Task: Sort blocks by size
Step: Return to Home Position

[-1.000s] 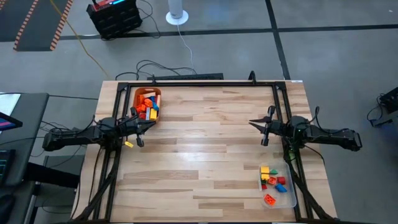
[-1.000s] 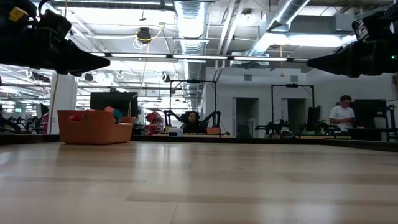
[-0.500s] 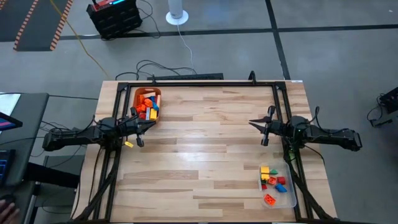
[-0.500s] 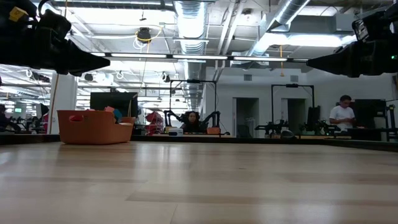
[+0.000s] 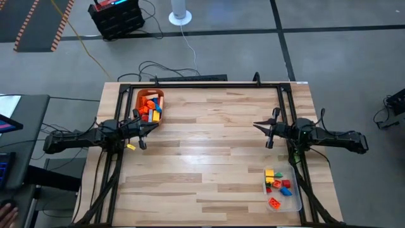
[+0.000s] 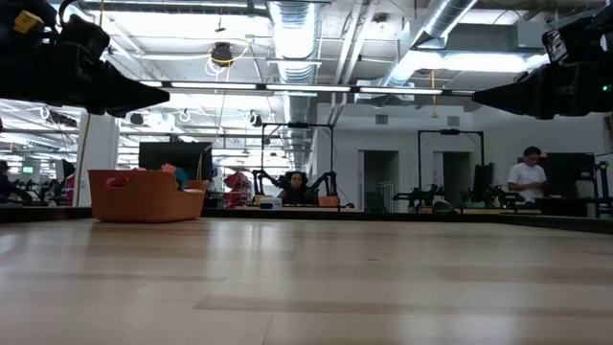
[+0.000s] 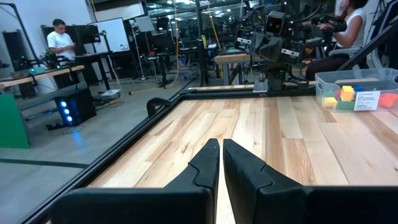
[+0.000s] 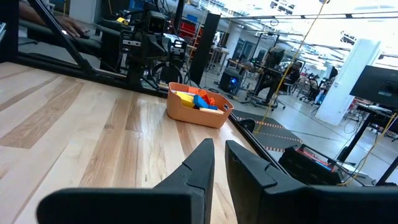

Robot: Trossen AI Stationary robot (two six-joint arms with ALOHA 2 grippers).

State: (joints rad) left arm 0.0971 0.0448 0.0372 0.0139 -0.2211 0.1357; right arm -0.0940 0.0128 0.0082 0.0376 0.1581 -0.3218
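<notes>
A pale wooden table is seen from above, with one dark arm reaching in from each side. The left gripper hangs above the table's left edge, just beside an orange bin. Its fingers are drawn almost together, with nothing between them. The right gripper hangs above the right edge, facing the left one across the table. Its fingers are likewise close together and hold nothing.

The blocks lie in two groups. One heap, mostly orange, red and blue, fills the orange bin near the far left corner. The other group, yellow, red, blue and green, lies in a clear tray at the near right corner, well apart from the right gripper.

A black frame runs along the far edge and down both sides, passing under each arm. Its right-hand rail lies just beside the tray. Cables trail off the far edge onto the grey floor.

From table height, the bin's wall hides nearly all its blocks, and only a few tops show over the rim. Both arms are cut off there by the upper edge. A small yellow spot shows by the left arm; it may be a tag on the arm rather than a block. Beyond the table, a standing person is at a desk and a seated person is by other robot arms, both too far off to make out more.
</notes>
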